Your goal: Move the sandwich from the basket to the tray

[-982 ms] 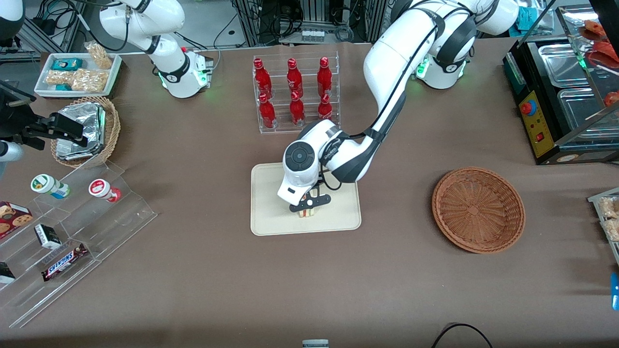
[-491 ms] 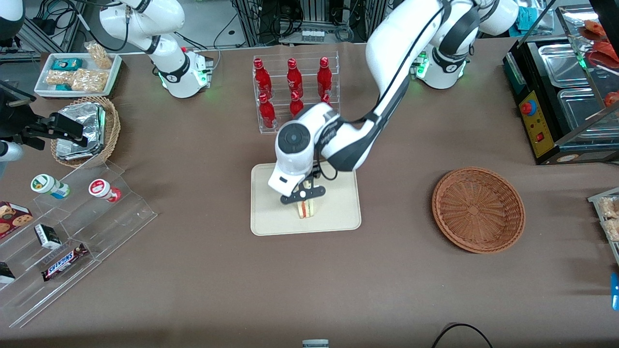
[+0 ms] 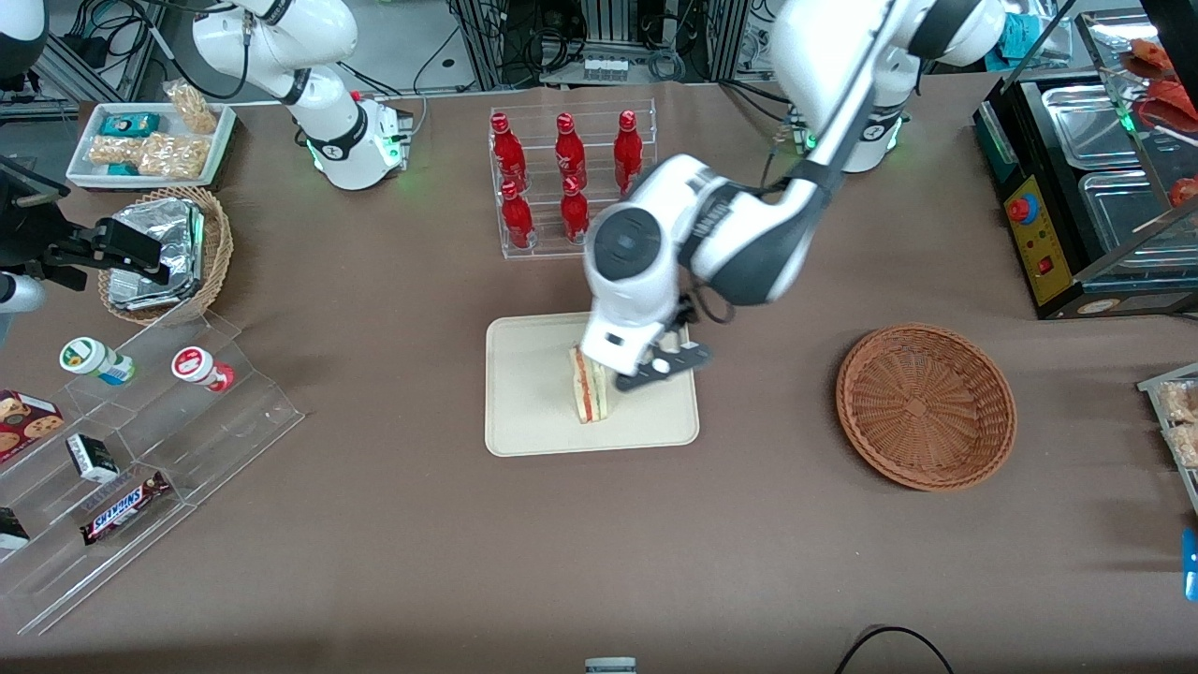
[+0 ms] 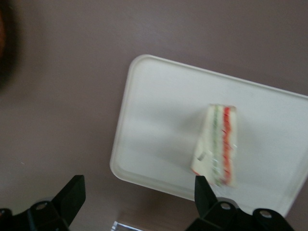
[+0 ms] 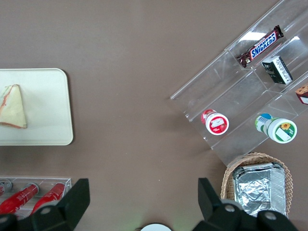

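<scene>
Sandwich on the tray, pincer lifted clear of it.

Front view: the sandwich (image 3: 589,386) stands on its edge on the cream tray (image 3: 524,412), filling stripes facing the camera. The pincer (image 3: 661,366) hangs above the tray just beside the sandwich, on the side toward the working arm's end of the table, holding nothing. The brown wicker basket (image 3: 925,404) sits on the table (image 3: 599,552) well apart from the tray, toward that same end. A rack of red bottles (image 3: 565,180) stands farther from the camera than the tray.
Left wrist view: the fingers (image 4: 72,193) are spread wide with nothing between them; the sandwich (image 4: 218,145) rests on the tray (image 4: 159,125) below.
Right wrist view: the sandwich (image 5: 13,107) lies on the tray (image 5: 53,110); a clear stepped shelf (image 5: 240,91) holds snacks.
</scene>
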`<state>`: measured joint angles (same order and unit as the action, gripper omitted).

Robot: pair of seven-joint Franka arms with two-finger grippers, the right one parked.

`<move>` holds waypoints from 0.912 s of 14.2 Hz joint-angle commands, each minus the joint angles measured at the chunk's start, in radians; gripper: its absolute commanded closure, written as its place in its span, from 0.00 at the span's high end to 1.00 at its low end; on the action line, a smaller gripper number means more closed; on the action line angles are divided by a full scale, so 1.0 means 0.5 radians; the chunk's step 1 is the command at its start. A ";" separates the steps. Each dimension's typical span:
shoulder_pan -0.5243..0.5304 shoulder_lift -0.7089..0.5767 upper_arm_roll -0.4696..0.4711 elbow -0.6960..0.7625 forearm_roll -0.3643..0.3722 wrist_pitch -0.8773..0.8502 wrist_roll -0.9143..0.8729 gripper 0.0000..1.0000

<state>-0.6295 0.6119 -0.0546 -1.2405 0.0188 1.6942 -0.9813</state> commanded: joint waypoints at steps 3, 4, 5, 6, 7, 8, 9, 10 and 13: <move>0.289 -0.484 -0.017 -0.614 0.008 0.039 0.443 1.00; 0.356 -0.560 -0.017 -0.700 0.008 0.039 0.538 1.00; 0.412 -0.643 -0.017 -0.789 0.005 0.036 0.645 1.00; 0.461 -0.720 -0.017 -0.865 0.005 0.032 0.744 1.00; 0.531 -0.812 -0.017 -0.951 0.008 0.026 0.860 1.00; 0.596 -0.895 -0.017 -1.025 0.008 0.011 0.992 1.00; 0.660 -0.974 -0.017 -1.083 0.008 -0.010 1.118 1.00; 0.712 -1.030 -0.017 -1.114 0.008 -0.044 1.216 1.00; 0.869 -1.171 -0.017 -1.115 0.008 -0.197 1.495 1.00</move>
<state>-0.2423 0.1049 -0.0507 -1.7565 0.0189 1.6270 -0.3160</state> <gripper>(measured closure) 0.000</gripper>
